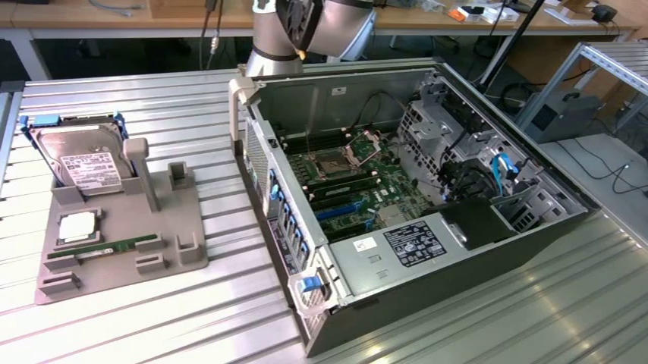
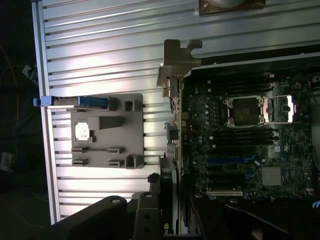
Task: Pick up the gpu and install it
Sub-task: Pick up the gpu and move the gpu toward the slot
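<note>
In the wrist view my gripper (image 2: 171, 216) is shut on the gpu (image 2: 168, 192), a thin dark card seen edge-on between the two fingers (image 2: 145, 212). The card hangs high above the table, over the side wall of the open computer case (image 2: 175, 65), next to the motherboard (image 2: 240, 145). The motherboard's blue expansion slots (image 2: 225, 161) lie just inward of the card. In the exterior view the arm (image 1: 303, 30) stands over the far edge of the case (image 1: 405, 288), and the blue slots (image 1: 339, 208) sit mid-board.
A grey parts fixture (image 1: 132, 227) on the exterior view's left holds a silver hard drive (image 1: 86, 163), a processor chip (image 1: 79, 227) and a green memory stick (image 1: 117, 246). Drive cages and cables (image 1: 476, 167) fill the case's right side. The ribbed metal table (image 1: 152, 318) surrounds everything.
</note>
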